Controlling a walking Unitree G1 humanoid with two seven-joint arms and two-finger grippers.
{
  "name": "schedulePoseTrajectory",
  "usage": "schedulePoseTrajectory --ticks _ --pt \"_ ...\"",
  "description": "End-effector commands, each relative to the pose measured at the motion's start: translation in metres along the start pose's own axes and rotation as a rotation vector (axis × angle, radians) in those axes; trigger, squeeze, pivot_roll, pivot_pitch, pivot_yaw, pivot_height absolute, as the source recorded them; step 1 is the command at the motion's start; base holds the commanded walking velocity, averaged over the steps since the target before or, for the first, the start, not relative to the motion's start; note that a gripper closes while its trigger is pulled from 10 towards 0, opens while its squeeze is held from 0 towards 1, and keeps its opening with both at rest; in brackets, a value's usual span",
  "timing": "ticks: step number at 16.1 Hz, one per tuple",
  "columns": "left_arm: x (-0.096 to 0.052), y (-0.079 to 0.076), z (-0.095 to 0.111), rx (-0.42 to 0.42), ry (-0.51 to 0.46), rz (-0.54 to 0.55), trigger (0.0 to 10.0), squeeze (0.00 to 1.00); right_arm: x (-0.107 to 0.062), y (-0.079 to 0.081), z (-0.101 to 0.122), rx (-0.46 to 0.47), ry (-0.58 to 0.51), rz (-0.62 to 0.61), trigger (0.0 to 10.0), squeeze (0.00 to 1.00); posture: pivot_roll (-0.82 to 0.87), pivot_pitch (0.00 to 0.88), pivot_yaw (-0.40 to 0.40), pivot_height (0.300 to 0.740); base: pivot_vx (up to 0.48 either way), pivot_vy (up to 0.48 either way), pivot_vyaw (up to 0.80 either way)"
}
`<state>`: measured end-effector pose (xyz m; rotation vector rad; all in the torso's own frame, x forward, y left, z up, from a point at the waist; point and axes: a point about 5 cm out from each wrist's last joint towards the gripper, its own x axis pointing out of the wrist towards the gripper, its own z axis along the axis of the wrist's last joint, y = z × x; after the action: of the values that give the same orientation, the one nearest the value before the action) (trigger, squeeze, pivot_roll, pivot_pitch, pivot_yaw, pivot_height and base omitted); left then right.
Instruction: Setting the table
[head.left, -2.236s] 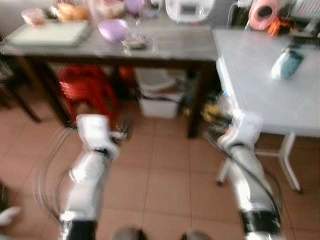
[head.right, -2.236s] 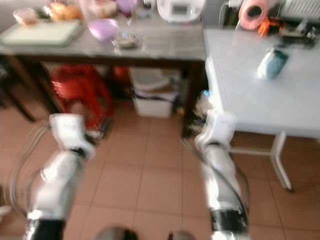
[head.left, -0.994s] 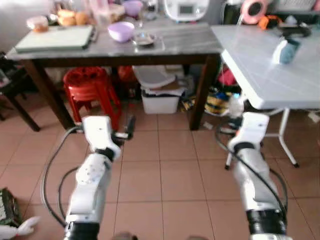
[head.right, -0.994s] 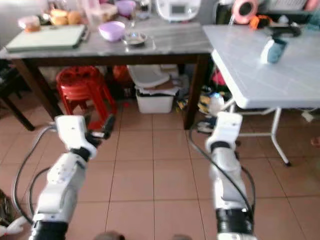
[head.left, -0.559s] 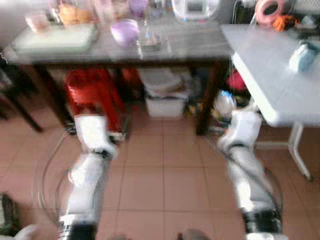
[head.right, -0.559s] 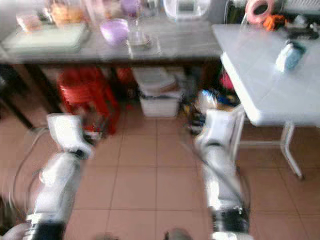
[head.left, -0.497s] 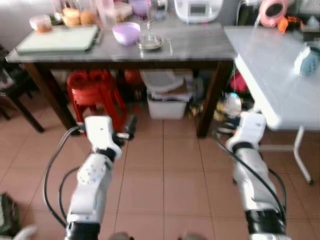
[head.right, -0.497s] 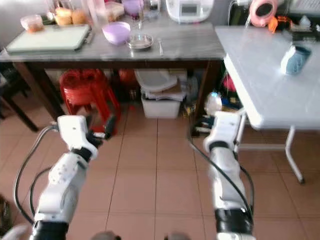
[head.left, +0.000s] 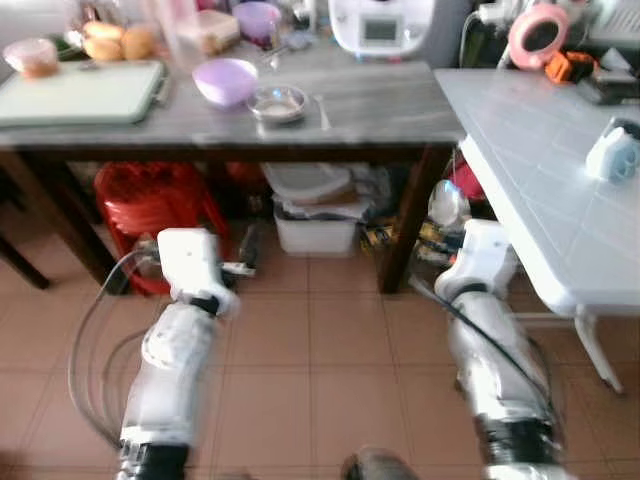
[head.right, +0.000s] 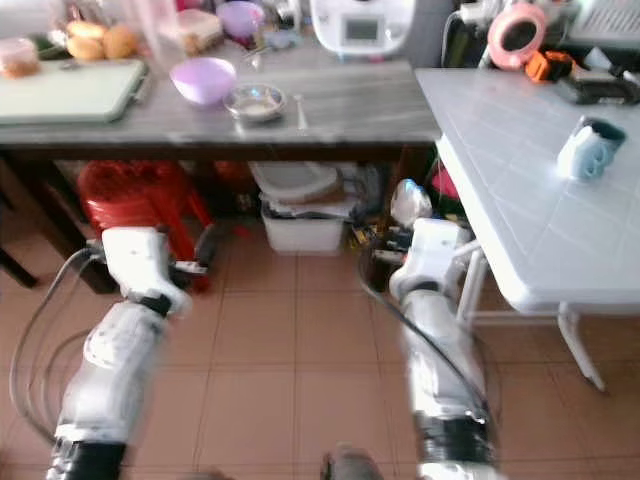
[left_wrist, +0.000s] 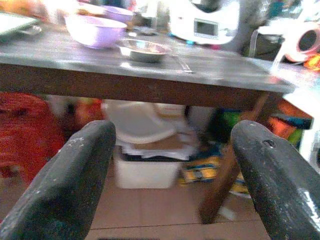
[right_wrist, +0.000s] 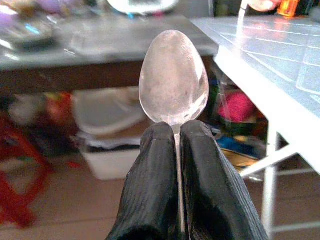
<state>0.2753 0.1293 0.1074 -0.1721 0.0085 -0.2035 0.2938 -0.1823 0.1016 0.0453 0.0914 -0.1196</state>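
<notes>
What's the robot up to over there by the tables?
It is standing on the tiled floor facing a dark table and a white table, apparently part-way through setting the table. The right tool is shut on a spoon, bowl upward. The left tool is open and holds nothing, pointing under the dark table. On that table sit a purple bowl and a small metal dish.

I get even daylight and soft shadows under the dark table (head.left: 300, 110), with pale glare on the white table (head.right: 520, 180). Both arms are motion-smeared. My wrist views blur beyond the fingers (left_wrist: 70, 185); the spoon (right_wrist: 173, 77) is sharp.
</notes>
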Motion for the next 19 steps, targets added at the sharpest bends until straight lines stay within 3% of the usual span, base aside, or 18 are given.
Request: schedulePoseTrajectory --ticks 1,3,9,19 --pt "-0.0011 0.0094 0.0039 0.026 -0.008 0.023 10.0 0.00 0.0015 0.0112 0.0079 0.022 -0.034 0.034 10.0 0.00 -0.02 0.000 -0.006 0.740 0.465 0.000 0.49" --pt "-0.0011 0.0092 0.0038 0.025 -0.008 0.022 10.0 0.00 0.0017 0.0108 0.0078 0.024 -0.032 0.035 10.0 0.00 -0.01 0.000 -0.008 0.740 0.463 0.000 0.00" --pt "-0.0012 0.0088 0.0037 0.024 -0.008 0.021 10.0 0.00 0.0013 0.0107 0.0079 0.023 -0.034 0.035 10.0 0.00 -0.01 0.000 -0.005 0.740 0.465 0.000 0.73" --pt "-0.0005 0.0066 0.0029 0.023 -0.003 0.011 10.0 0.00 0.0028 0.0071 0.0067 0.065 -0.018 0.004 10.0 0.00 -0.02 0.000 -0.006 0.740 0.467 0.000 -0.06"
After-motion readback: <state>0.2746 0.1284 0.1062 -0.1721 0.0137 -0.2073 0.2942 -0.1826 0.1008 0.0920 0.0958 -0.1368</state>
